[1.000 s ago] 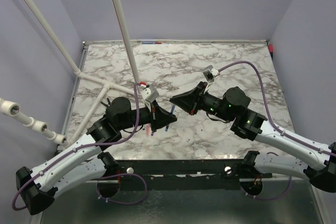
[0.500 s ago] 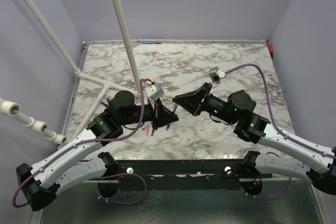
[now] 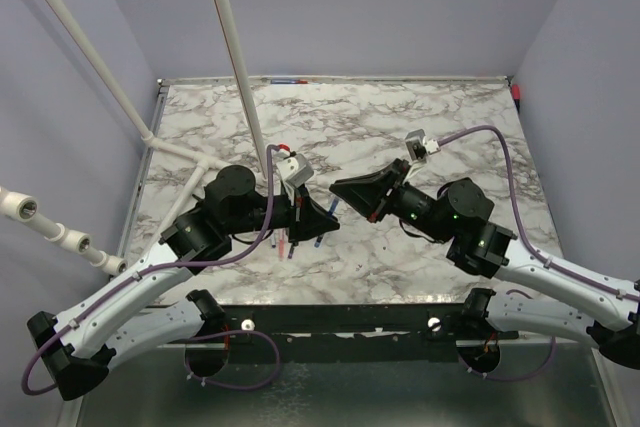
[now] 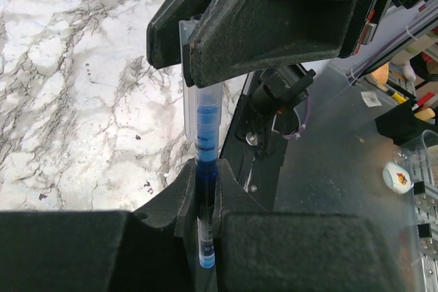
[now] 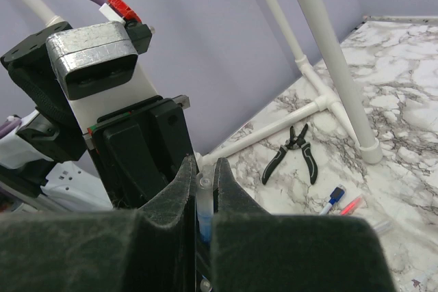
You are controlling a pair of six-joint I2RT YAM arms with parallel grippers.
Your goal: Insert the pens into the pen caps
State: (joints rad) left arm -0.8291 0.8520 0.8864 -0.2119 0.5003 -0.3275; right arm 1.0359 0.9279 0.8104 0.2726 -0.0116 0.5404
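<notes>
Above the marble table's (image 3: 420, 137) near middle, my two grippers meet tip to tip. My left gripper (image 4: 204, 176) is shut on a blue pen (image 4: 205, 169). The pen's blue front end sits inside a clear pen cap (image 4: 200, 97), and my right gripper (image 5: 204, 169) is shut on that cap (image 5: 204, 200). From above, the pen shows as a short blue stub (image 3: 331, 209) between the left gripper (image 3: 325, 219) and the right gripper (image 3: 338, 190). A red pen (image 3: 283, 244) lies on the table under the left gripper, with a small blue and white piece (image 5: 333, 198) beside it.
White pipes (image 3: 232, 57) rise from a tee joint at the table's left and cross above it. Black-handled pliers (image 5: 294, 155) lie beside the pipe base. The table's near edge runs just behind both arm bases.
The right arm's wrist and elbow have swung a little to the right and the left arm has edged upward. Both grippers stay shut and joined at the pen.
</notes>
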